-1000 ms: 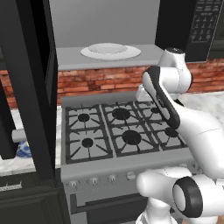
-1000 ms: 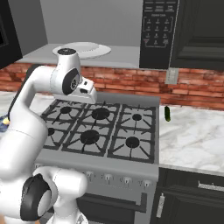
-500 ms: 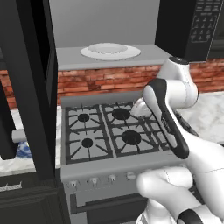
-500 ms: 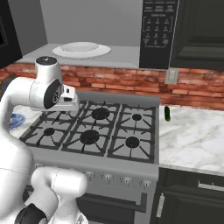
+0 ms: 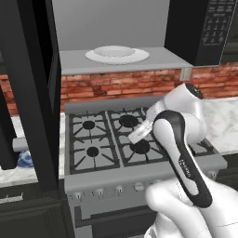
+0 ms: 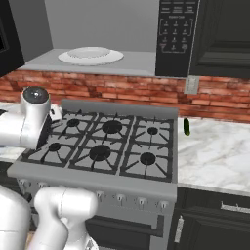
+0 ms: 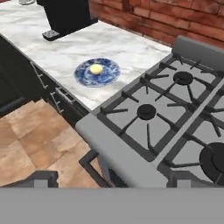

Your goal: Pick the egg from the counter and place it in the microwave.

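Fingers [image 7: 43, 178] spread wide, empty. Egg [image 7: 96, 68] upper left of hand view, in bowl [image 7: 110, 77] on counter [image 7: 65, 48], well apart. Risks: clipping bowl rim, tipping it; pinching off-centre, squirting egg out; brushing stove [image 7: 114, 145] edge.

Even, diffuse rendered lighting; sharp focus in all three views.

Illumination is flat with no visible source. The counter [image 7: 65, 48] reads bright; the microwave [image 5: 204, 28] body and lower cabinets render near black with little surface detail. Soft, faint shadows lie under the stove [image 6: 112, 141] grates. The arm [image 5: 181, 153] carries mild specular highlights. No motion blur, glare or edge distortion. Textures show slight pixelation.
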Tool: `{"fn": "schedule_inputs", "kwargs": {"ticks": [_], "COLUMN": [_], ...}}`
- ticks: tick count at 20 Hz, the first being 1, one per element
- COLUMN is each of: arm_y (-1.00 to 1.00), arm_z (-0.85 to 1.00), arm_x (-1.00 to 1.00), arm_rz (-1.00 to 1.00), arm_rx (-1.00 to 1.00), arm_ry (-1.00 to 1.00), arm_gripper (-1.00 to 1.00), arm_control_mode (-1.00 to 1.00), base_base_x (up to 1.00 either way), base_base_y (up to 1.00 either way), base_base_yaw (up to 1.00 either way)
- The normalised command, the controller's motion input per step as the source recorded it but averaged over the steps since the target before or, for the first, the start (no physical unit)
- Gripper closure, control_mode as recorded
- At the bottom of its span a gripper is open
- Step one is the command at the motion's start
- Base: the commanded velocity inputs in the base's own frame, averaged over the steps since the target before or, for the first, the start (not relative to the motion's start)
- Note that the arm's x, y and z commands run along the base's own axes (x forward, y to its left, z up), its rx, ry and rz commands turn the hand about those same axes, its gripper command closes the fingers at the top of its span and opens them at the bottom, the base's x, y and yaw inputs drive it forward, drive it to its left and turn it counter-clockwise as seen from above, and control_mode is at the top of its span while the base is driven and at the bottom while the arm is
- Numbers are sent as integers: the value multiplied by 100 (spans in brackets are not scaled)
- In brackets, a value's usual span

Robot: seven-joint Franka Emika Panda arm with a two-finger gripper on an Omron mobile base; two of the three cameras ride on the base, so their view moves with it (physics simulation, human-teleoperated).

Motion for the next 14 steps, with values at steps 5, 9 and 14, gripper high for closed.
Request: {"fn": "schedule_inputs", "kwargs": {"ticks": [5, 9, 14], "arm_y": [60, 97, 85], "arm_z": [-10, -6, -8], "arm_x": [-3, 14, 44], "arm_rz": [18, 7, 6], "arm_rx": [36, 18, 3], "arm_ry": [-33, -12, -3], "arm_gripper": [-100, -100, -100], "arm_control_mode": [-100, -100, -100], "base_base_x": [0, 0, 0], "base_base_y": [0, 0, 0], "base_base_yaw": [0, 0, 0]}}
